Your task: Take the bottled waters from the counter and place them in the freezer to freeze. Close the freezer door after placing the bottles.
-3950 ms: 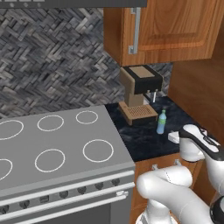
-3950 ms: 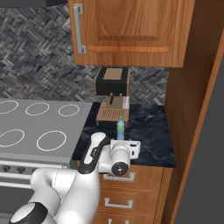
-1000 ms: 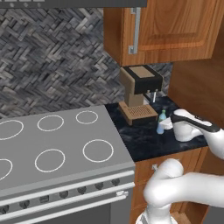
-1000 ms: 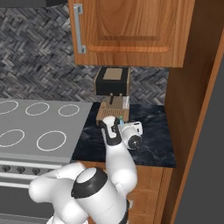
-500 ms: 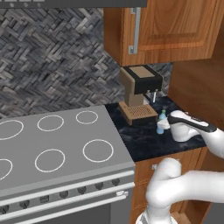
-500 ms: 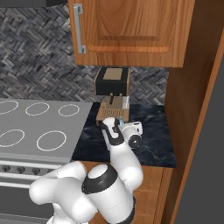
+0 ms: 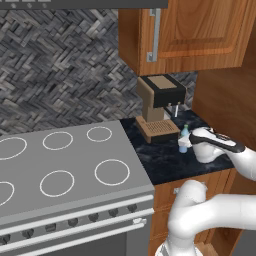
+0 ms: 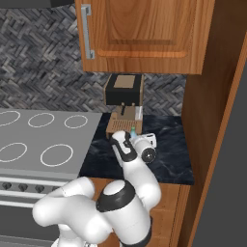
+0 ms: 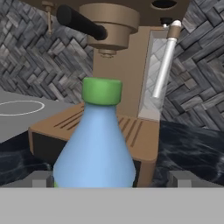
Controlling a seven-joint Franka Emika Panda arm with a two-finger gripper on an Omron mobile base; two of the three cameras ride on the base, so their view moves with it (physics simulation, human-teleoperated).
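Arm reaching level across the bench [image 7: 165, 162], end effector [image 9: 111, 180] brought up to the green-capped bottle [image 9: 95, 140].

In the left base view the white arm bends up from the lower right and stretches leftward, its hand lying roughly horizontal over the dark bench. The end effector is spread fully wide, one finger tip [image 9: 41, 179] on either side of the bottle's middle, gripping nothing; contact cannot be judged. The bottle stands upright directly ahead of the end effector, between its tips. Beyond it stands the brown coffee machine [image 9: 118, 65]. The stovetop [image 7: 60, 170] lies left of the end effector. The bottle's foot is cut off in the hand view, and the hand largely covers the bottle in both base views.
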